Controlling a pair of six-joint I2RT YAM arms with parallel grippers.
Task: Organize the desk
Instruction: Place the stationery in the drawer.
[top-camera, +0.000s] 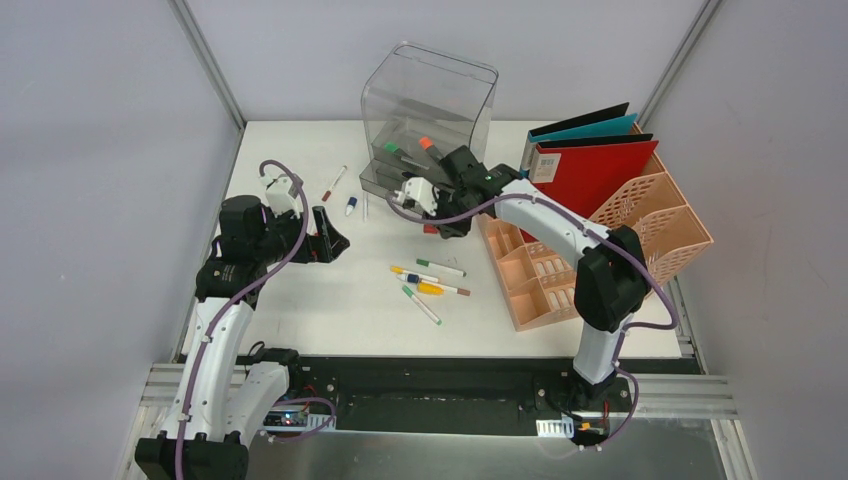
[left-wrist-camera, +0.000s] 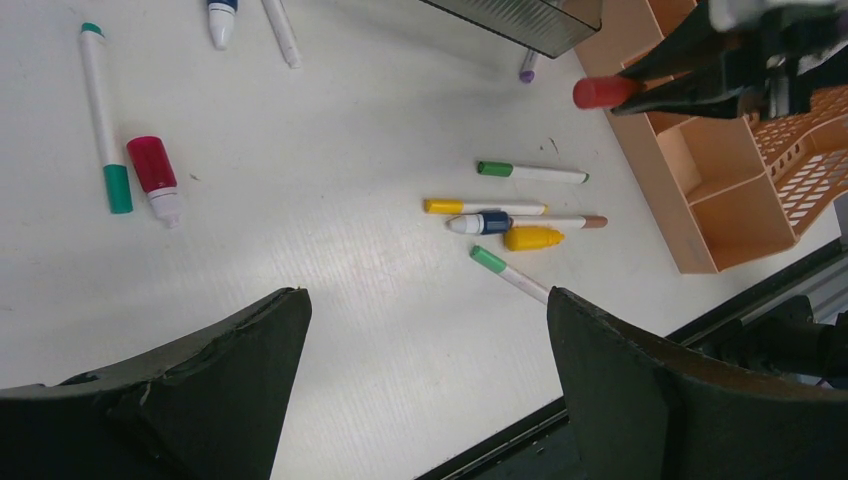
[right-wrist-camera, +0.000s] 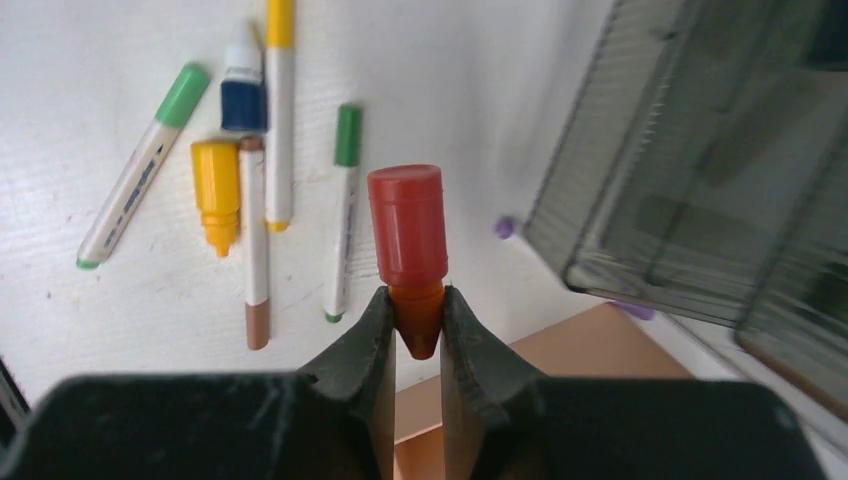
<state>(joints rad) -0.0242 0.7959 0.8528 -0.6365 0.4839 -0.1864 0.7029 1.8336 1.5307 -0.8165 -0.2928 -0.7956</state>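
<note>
The white desk (top-camera: 330, 310) carries loose pens and markers. My right gripper (right-wrist-camera: 416, 300) is shut on the orange end of a short red-capped marker (right-wrist-camera: 407, 225), held above the desk just in front of the clear drawer box (top-camera: 430, 105). The same gripper (top-camera: 440, 212) shows in the top view, and the red marker (left-wrist-camera: 600, 92) shows in the left wrist view. My left gripper (left-wrist-camera: 425, 295) hangs open over bare desk at the left (top-camera: 335, 240), with nothing between its fingers.
A cluster of pens (top-camera: 430, 280) lies mid-desk, with a yellow marker (right-wrist-camera: 216, 195) among them. Near the left arm lie a green-ended pen (left-wrist-camera: 100, 110) and a short red marker (left-wrist-camera: 153, 175). The peach lattice rack (top-camera: 640, 235) with binders (top-camera: 590, 165) stands at the right.
</note>
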